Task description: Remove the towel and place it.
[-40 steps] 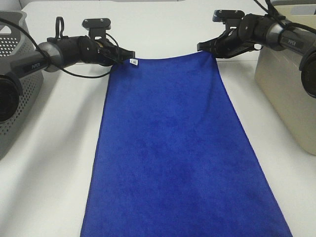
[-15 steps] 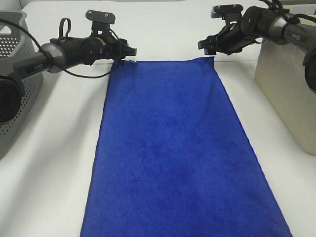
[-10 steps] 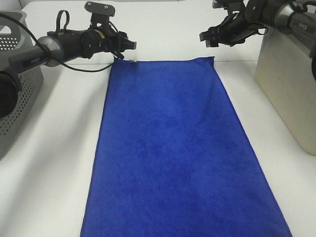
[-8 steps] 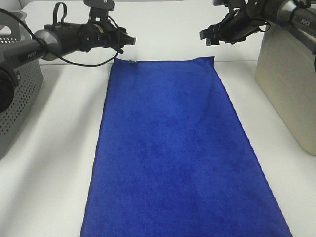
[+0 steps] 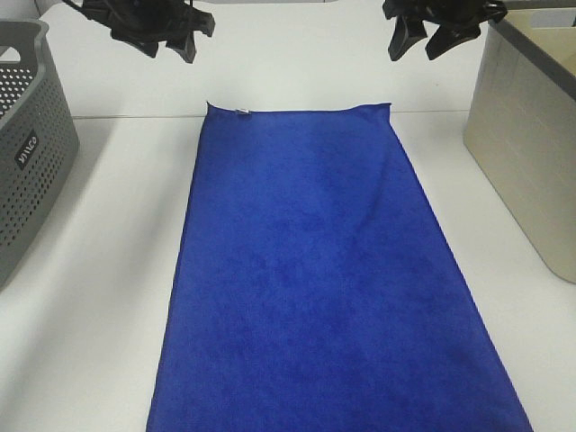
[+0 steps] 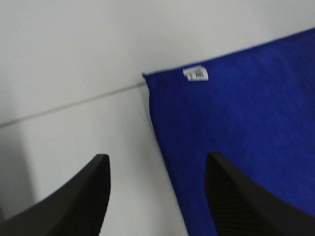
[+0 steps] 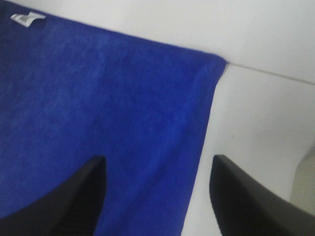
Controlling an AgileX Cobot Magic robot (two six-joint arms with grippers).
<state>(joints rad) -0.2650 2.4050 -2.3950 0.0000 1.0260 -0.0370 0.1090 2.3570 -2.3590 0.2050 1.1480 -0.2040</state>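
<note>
While towel (image 5: 324, 270) lies flat, both arms raised, jaws parted, empty.

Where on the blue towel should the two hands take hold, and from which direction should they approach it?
Judging by how it lies, take the towel at its two far corners, one marked by the white tag. It lies flat and spread on the table, so pinch each corner from above. The open left hand and right hand hang near them.

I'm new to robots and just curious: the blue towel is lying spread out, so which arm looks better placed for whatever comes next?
Neither clearly. The towel lies flat, spread on the table. The left gripper and right gripper both hang open above its far corners, holding nothing. The towel looks placed, so both seem equally free.
</note>
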